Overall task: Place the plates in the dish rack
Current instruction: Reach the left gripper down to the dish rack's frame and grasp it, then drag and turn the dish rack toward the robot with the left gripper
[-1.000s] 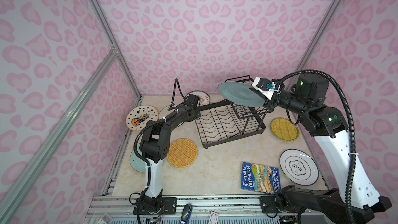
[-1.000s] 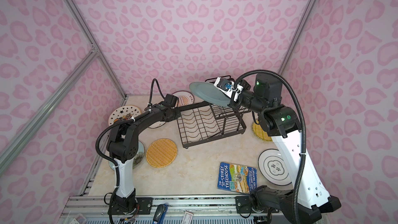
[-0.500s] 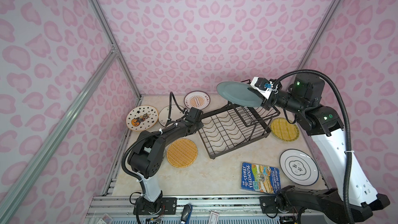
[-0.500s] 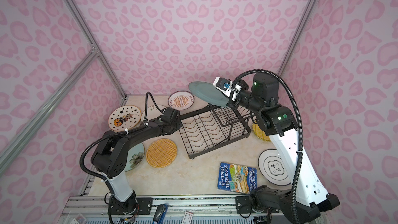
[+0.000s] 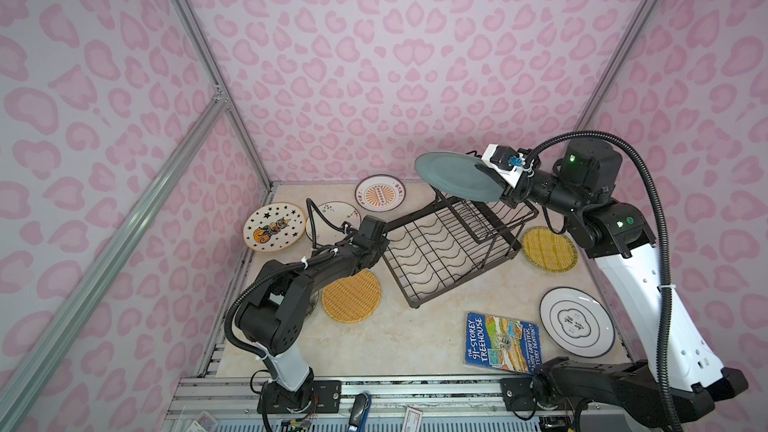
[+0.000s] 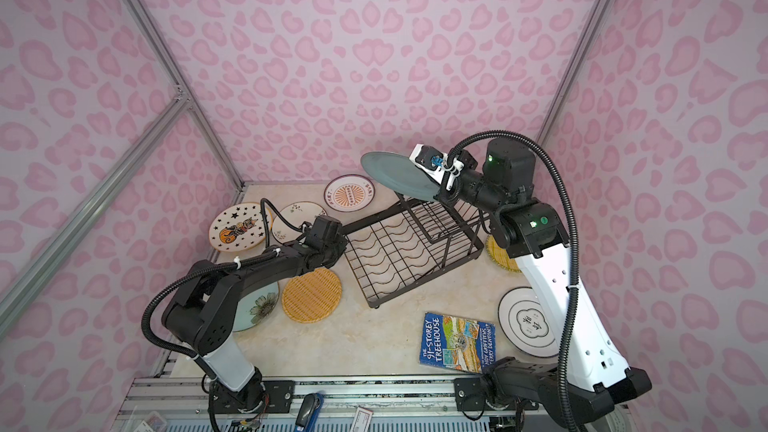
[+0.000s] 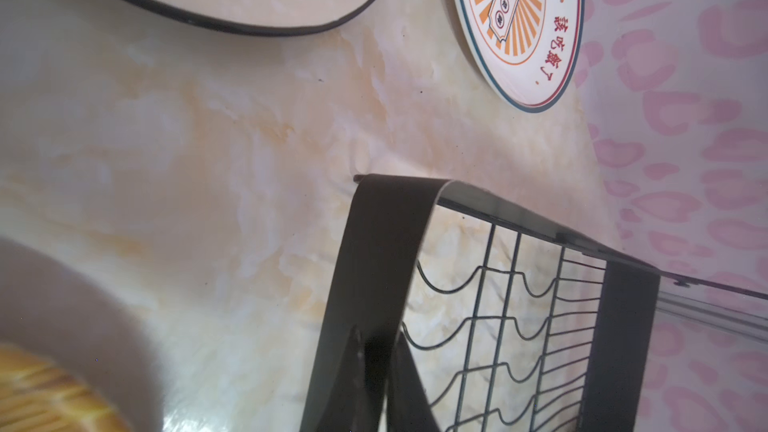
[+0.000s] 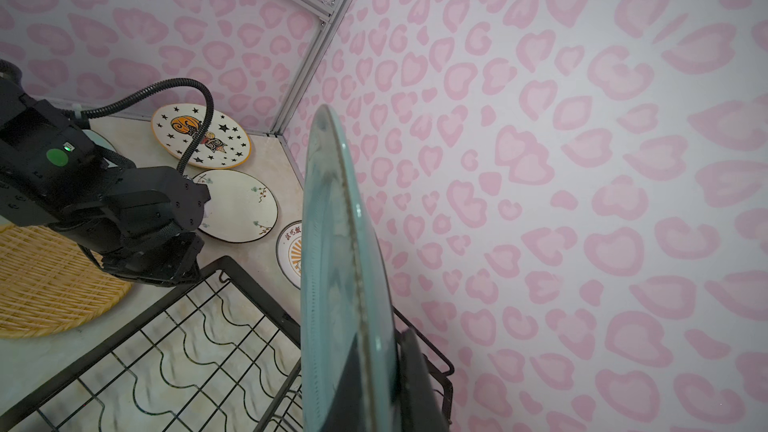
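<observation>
Rack (image 5: 449, 251) empty; nothing loaded yet. Right gripper (image 8: 384, 380) is clamped on the teal plate (image 5: 453, 176) at its rim, tilted above the raised basket (image 5: 490, 218). Left gripper (image 5: 381, 245) pinches the rack's rim. Seven plates (image 5: 351, 295) lie on the desk (image 5: 415, 338).

The teal-grey plate (image 8: 345, 268) looks glazed and glossy (light glints along its rim); the dish rack (image 7: 386, 243) is matt black metal wire; the orange plate (image 5: 351, 296) looks woven, rough.
</observation>
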